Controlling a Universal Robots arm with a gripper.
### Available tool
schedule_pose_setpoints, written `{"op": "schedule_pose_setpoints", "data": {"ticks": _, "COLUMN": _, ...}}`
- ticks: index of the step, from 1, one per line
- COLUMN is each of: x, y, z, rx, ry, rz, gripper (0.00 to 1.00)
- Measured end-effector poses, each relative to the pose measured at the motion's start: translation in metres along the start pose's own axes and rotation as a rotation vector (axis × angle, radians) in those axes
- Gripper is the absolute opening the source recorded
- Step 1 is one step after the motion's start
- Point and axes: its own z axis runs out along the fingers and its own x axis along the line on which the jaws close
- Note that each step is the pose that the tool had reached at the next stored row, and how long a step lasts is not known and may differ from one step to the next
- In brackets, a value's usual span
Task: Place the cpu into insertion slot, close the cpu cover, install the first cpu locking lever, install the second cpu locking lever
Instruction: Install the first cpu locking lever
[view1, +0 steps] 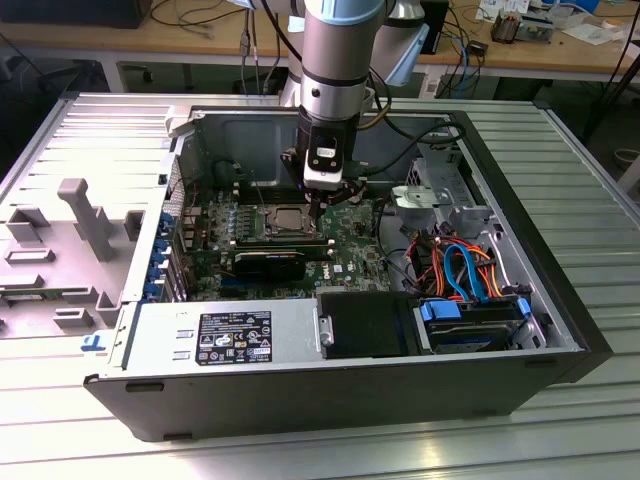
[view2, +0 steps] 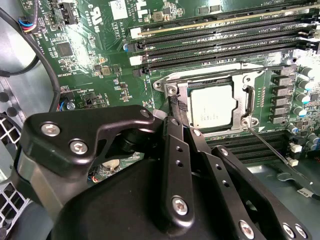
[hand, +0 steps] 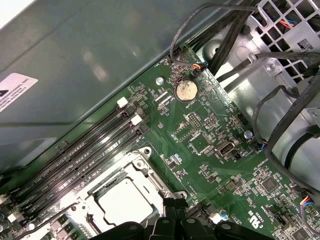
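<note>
The cpu (view2: 212, 106) lies flat in the insertion slot (view2: 167, 85) on the green motherboard, its silver top also visible in the first wrist view (hand: 125, 201) and the exterior view (view1: 287, 219). The cpu cover (view2: 244, 102), a silver frame, lies down around the chip. A thin locking lever (view2: 272, 152) sticks out at a slant from one socket corner. My gripper (view2: 176, 107) is shut, its black fingertips (hand: 170, 206) pressed together at the socket's edge beside the chip. In the exterior view the gripper (view1: 318, 208) hangs just to the right of the socket.
Long black memory slots (view2: 220, 37) run beside the socket. A coin battery (hand: 186, 90) and black cable bundles (hand: 280, 125) lie nearby. The open case holds a grey power supply (view1: 225, 335), a drive bay (view1: 470, 325) and coloured cables (view1: 465, 265).
</note>
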Motion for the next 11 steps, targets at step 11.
{"op": "schedule_pose_setpoints", "data": {"ticks": 11, "x": 0.0, "y": 0.0, "z": 0.0, "rx": 0.0001, "ry": -0.0004, "rz": -0.009, "gripper": 0.11}}
